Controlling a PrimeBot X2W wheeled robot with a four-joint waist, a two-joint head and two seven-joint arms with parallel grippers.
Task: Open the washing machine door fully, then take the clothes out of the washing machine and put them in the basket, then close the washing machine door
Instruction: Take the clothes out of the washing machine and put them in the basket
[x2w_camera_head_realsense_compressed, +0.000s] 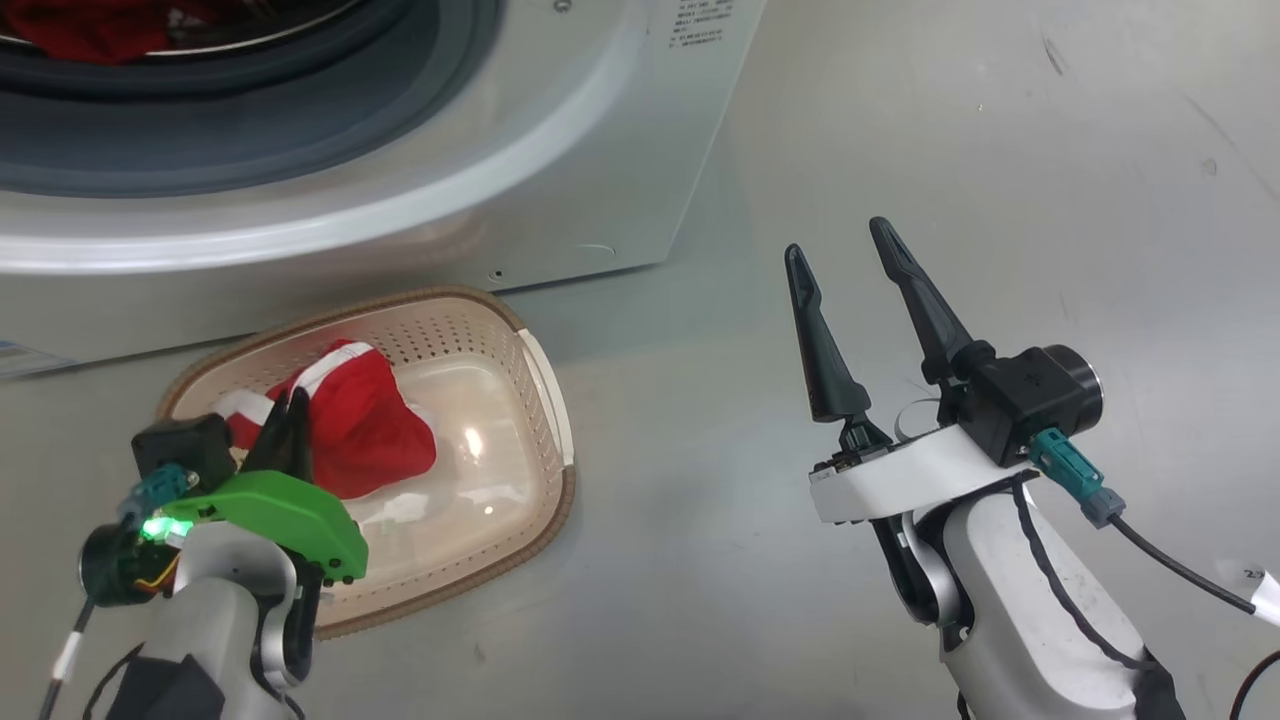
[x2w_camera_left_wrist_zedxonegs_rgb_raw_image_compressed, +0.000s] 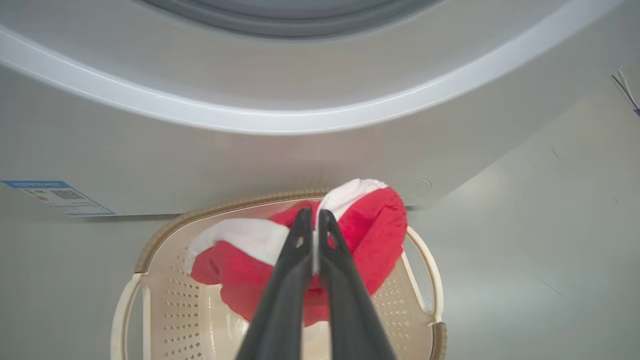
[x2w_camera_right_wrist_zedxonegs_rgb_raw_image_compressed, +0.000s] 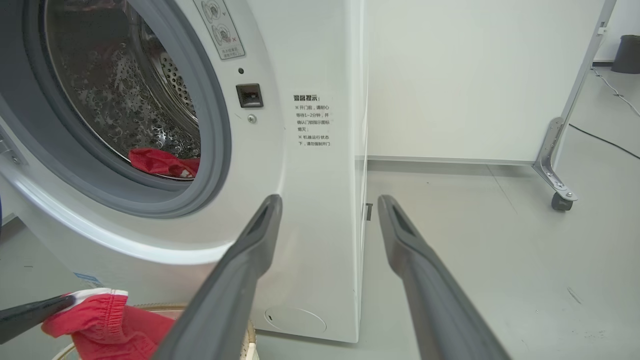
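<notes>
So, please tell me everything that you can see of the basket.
The basket is small, cream plastic, with perforated walls, a brown woven-look rim and white side handles. It stands upright on the grey floor, close before the washing machine. A red garment with white trim hangs into it, pinched by the shut left hand.

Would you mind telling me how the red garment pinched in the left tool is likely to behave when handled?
Probably floppy: the red garment sags in folds either side of the left tool, shut on its white trim. Likely light, since that thin pinch seems enough to hold it above the basket. Let go, it would probably slump rather than roll.
</notes>
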